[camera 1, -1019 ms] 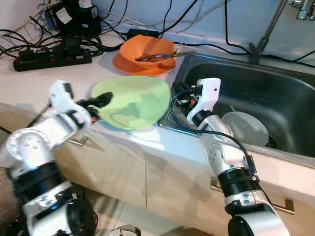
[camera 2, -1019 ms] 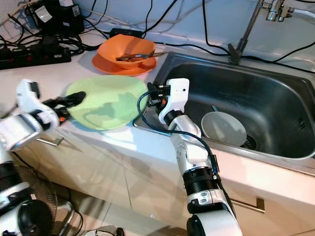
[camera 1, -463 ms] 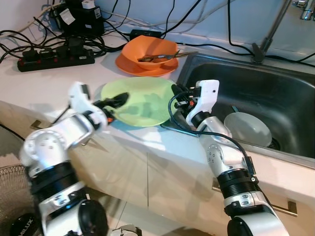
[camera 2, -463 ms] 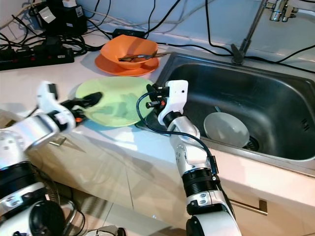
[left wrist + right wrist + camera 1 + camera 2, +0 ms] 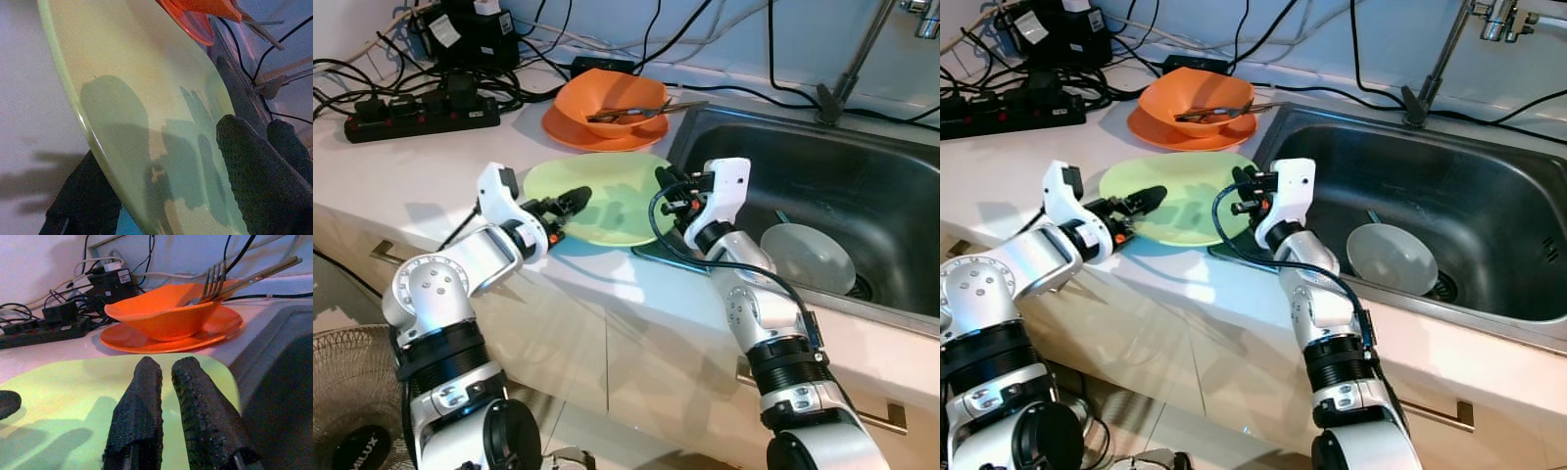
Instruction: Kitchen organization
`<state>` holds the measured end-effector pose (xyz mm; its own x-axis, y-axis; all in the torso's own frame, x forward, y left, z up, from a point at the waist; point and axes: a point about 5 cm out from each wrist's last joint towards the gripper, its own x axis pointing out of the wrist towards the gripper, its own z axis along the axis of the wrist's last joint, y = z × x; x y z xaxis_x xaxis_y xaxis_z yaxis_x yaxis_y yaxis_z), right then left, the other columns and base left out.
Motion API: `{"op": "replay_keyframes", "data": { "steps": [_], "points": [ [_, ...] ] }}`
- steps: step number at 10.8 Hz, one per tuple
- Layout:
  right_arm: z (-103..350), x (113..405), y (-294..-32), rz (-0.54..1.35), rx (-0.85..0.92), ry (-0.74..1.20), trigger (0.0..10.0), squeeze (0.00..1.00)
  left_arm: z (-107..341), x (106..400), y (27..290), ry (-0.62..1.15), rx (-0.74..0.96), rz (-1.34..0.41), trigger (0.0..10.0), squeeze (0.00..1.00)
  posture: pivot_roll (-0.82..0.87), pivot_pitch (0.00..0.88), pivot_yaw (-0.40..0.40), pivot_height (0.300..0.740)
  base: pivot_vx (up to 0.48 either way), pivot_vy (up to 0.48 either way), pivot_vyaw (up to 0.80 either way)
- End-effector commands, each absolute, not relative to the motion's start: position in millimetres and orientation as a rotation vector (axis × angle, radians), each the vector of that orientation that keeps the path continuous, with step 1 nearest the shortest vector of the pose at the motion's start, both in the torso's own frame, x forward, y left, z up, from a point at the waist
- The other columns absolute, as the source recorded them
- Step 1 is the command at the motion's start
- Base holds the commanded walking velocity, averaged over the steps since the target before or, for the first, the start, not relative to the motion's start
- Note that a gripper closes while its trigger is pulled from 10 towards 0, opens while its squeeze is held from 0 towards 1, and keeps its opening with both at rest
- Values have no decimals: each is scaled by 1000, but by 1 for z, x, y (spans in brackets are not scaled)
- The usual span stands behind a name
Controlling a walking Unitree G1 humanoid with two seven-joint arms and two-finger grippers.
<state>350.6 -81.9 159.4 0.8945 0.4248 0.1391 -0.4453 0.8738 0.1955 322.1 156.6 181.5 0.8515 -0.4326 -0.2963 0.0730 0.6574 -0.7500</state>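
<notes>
Left gripper [image 5: 570, 203], centre-left of frame: one black textured finger above and one below the near rim of the green plate [image 5: 607, 198], open around it. Plate is thin, smooth, round, pale green; it sits at mid-frame over the white counter [image 5: 421, 166], its right edge next to the sink [image 5: 862, 196].

Right gripper [image 5: 668, 184], just right of the plate's edge: fingers nearly together, holding nothing, tips over the plate's far right rim.

Sink is brushed steel; a round white dish [image 5: 808, 257] lies in its basin, right of centre.

Upper centre: glossy orange bowl [image 5: 607, 103] on an orange plate [image 5: 215, 328], fork [image 5: 215, 281] resting in the bowl. Upper left: black power strip [image 5: 416, 113] with tangled cables.
</notes>
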Motion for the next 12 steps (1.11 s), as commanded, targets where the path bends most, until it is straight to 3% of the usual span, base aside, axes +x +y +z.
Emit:
{"op": "replay_keyframes", "data": {
  "steps": [1, 8, 12],
  "points": [
    [160, 350, -84, 449, 220, -92, 10000, 0, 163, 318, 151, 585, -791, -270, 0, 0, 101, 52, 11, 740, 0, 0, 0],
    [163, 355, -87, 434, 211, -93, 10000, 0, 159, 312, 167, 547, -827, -190, 0, 0, 123, 64, -6, 740, 0, 0, 0],
    [170, 364, -111, 351, 169, -115, 10000, 0, 154, 302, 172, 537, -859, -150, 0, 0, 137, 65, -21, 740, 0, 0, 0]
  ]
}}
